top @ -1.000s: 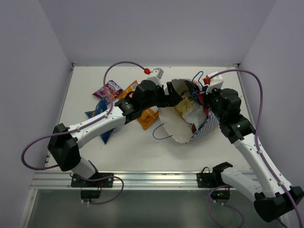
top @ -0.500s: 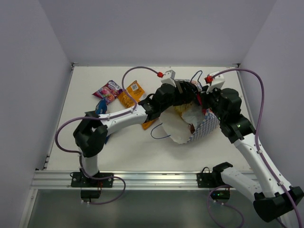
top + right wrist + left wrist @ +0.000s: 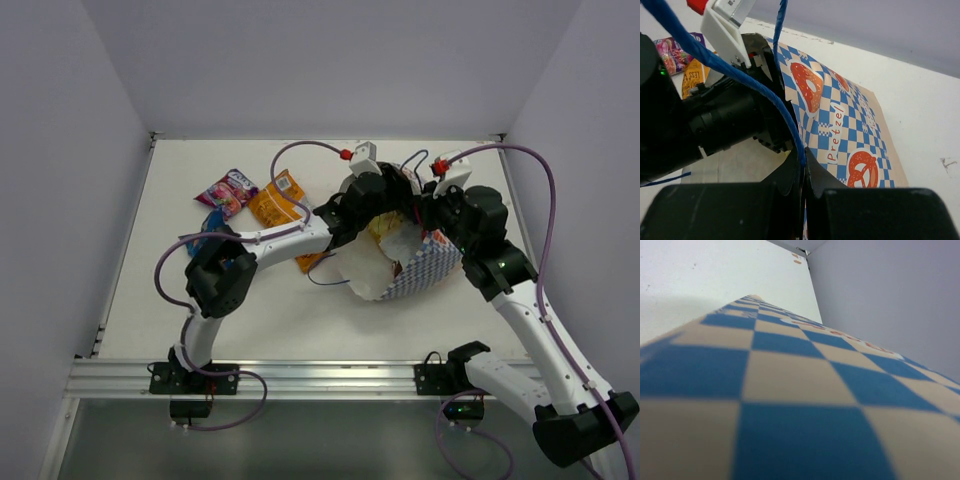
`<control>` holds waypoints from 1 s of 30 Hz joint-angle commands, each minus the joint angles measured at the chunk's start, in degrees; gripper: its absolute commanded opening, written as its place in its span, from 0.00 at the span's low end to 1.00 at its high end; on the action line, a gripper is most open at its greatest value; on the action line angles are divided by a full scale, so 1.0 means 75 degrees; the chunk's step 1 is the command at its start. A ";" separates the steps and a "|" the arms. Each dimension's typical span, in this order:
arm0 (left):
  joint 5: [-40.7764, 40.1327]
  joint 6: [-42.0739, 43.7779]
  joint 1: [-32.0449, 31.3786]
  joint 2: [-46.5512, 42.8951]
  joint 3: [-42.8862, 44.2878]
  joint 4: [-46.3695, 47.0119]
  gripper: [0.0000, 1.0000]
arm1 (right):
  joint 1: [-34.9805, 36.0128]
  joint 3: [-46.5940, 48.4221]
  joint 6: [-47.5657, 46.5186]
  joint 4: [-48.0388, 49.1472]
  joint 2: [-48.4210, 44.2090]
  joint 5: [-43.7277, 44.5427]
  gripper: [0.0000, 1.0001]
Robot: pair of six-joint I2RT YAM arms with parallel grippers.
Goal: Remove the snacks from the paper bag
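Observation:
The paper bag (image 3: pixel 425 268) lies tilted at centre right, mouth facing left, with a yellow-white packet (image 3: pixel 386 229) showing inside. My right gripper (image 3: pixel 804 162) is shut on the bag's rim and blue cord handle (image 3: pixel 740 75); in the top view it (image 3: pixel 429 224) sits at the bag's far right edge. My left gripper (image 3: pixel 392 192) is at the bag's far rim, pressed close to the checked outside (image 3: pixel 790 380); its fingers are hidden. A purple-pink packet (image 3: pixel 228 190), an orange packet (image 3: pixel 275 199) and a dark blue packet (image 3: pixel 206 224) lie on the table to the left.
The orange packet (image 3: pixel 314 261) lies partly under my left forearm. A loose blue cord handle (image 3: pixel 325 281) trails on the table in front of the bag's mouth. Walls close in on the left, the back and the right.
My left arm has swung right from the bag's mouth to the bag's far rim. The bag has shifted slightly. My right gripper has kept its hold.

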 commanded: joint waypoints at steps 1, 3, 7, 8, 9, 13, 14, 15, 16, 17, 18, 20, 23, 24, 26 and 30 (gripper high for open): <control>-0.0565 -0.0120 0.0017 0.0163 0.0439 0.0113 0.45 | 0.0028 -0.0035 0.0245 0.0344 -0.0093 -0.0365 0.00; -0.0506 -0.0073 0.0017 0.0070 0.0334 0.0159 0.25 | 0.0040 -0.0070 0.0221 0.0356 -0.0128 -0.0283 0.00; -0.0413 0.0102 0.0017 -0.0433 -0.0112 0.0242 0.00 | 0.0040 -0.0152 0.0221 0.0403 -0.0163 0.0010 0.00; -0.0401 0.0161 0.0017 -0.0597 -0.0205 0.0160 0.00 | 0.0040 -0.0152 0.0233 0.0403 -0.0164 0.0254 0.00; -0.0378 0.0219 0.0029 -0.0981 -0.0473 0.0159 0.00 | 0.0028 -0.0164 0.0244 0.0403 -0.0164 0.0372 0.00; -0.0027 0.0675 0.0017 -0.2108 -0.0967 -0.0401 0.00 | -0.0007 -0.0188 0.0233 0.0403 -0.0093 0.0970 0.00; -0.0003 0.0805 0.0017 -0.2609 -0.1061 -0.0531 0.00 | -0.0019 -0.0188 0.0279 0.0403 -0.0082 0.1052 0.00; 0.0021 0.0945 0.0029 -0.2858 -0.1224 -0.0706 0.00 | -0.0042 -0.0188 0.0280 0.0391 -0.0047 0.1216 0.00; 0.0068 0.1051 0.0029 -0.3139 -0.1307 -0.1009 0.00 | -0.0042 -0.0188 0.0291 0.0391 -0.0046 0.1322 0.00; 0.0080 0.1168 0.0041 -0.3675 -0.1377 -0.1163 0.00 | -0.0054 -0.0188 0.0291 0.0403 -0.0023 0.1415 0.00; 0.0080 0.1262 0.0075 -0.3936 -0.1424 -0.1362 0.00 | -0.0066 -0.0199 0.0280 0.0403 -0.0046 0.1556 0.00; 0.0045 0.1567 0.0146 -0.4742 -0.1495 -0.2099 0.00 | -0.0077 -0.0199 0.0291 0.0391 -0.0070 0.1650 0.00; -0.0177 0.2012 0.0462 -0.5680 -0.1484 -0.3084 0.00 | -0.0089 -0.0176 0.0280 0.0379 -0.0128 0.1698 0.00; -0.0259 0.2141 0.0729 -0.5905 -0.1472 -0.3353 0.00 | -0.0101 -0.0141 0.0280 0.0356 -0.0140 0.1698 0.00; -0.0377 0.2434 0.1175 -0.6501 -0.1506 -0.4151 0.00 | -0.0101 -0.0117 0.0268 0.0333 -0.0164 0.1686 0.00; -0.1289 0.3194 0.2523 -0.7406 -0.1916 -0.4902 0.00 | -0.0101 -0.0070 0.0291 0.0297 -0.0164 0.1604 0.00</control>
